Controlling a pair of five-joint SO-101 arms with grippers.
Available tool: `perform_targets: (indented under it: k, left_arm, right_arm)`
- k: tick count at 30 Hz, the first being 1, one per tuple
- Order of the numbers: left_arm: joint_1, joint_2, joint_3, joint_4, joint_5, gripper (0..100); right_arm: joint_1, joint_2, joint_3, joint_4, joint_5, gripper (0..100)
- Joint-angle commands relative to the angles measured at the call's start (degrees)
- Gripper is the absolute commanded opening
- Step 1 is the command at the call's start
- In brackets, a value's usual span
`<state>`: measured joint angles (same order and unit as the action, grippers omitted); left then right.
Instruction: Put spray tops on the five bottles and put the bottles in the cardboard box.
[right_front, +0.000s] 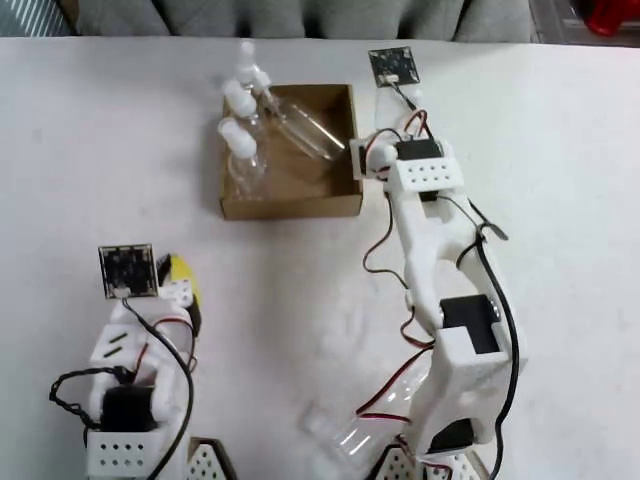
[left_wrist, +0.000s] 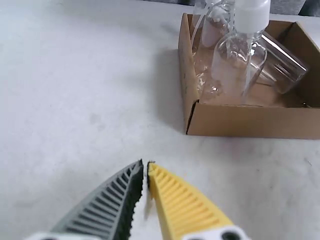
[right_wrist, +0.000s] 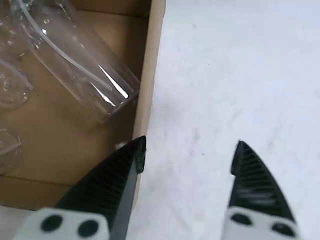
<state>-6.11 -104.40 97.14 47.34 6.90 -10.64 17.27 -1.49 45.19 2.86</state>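
We see three spray-topped bottles (right_front: 242, 150) standing in the cardboard box (right_front: 290, 207), with a fourth bottle (right_front: 305, 128) lying beside them. The right gripper (right_wrist: 191, 144) hangs at the box's wall, jaws apart. The left gripper (left_wrist: 145, 167) rests well apart from the box, jaws together.

Both white printed-plastic arms (right_front: 425, 240) carry black motors (right_front: 470, 325) and looping red and black cables (right_front: 385, 400). The left tool (left_wrist: 146, 167) pairs grey and yellow ribbed fingers (left_wrist: 110, 205); the right tool (right_wrist: 191, 145) has black ones.
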Motion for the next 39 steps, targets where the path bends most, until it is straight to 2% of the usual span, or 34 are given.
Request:
perform_targets:
  k: [1, 20, 27, 31, 35, 39]
  left_arm:
    - [-0.7, -0.4, -0.2, -2.3, -0.6, 2]
    - [-0.8, -0.4, -0.2, -2.3, -0.6, 2]
    - [-0.8, -0.4, -0.2, -2.2, -0.6, 2]
    - [-0.8, -0.4, -0.2, -2.2, -0.6, 2]
    - [-0.8, -0.4, -0.2, -2.2, -0.6, 2]
    - [-0.8, -0.4, -0.2, -2.2, -0.6, 2]
  right_arm:
    - [-0.2, -3.6, -1.1, -0.5, -0.1, 17.0]
    - [-4.1, -3.6, 0.3, 0.8, 0.0, 16.4]
    - [-3.6, -3.6, 0.6, 1.2, 0.0, 2.7]
    - [-3.7, -3.5, 0.9, 1.2, 0.3, 2.2]
    - [-3.6, -3.5, 1.6, 1.6, 5.0, 2.2]
    - [-3.5, -3.5, 3.3, 1.6, 6.1, 2.2]
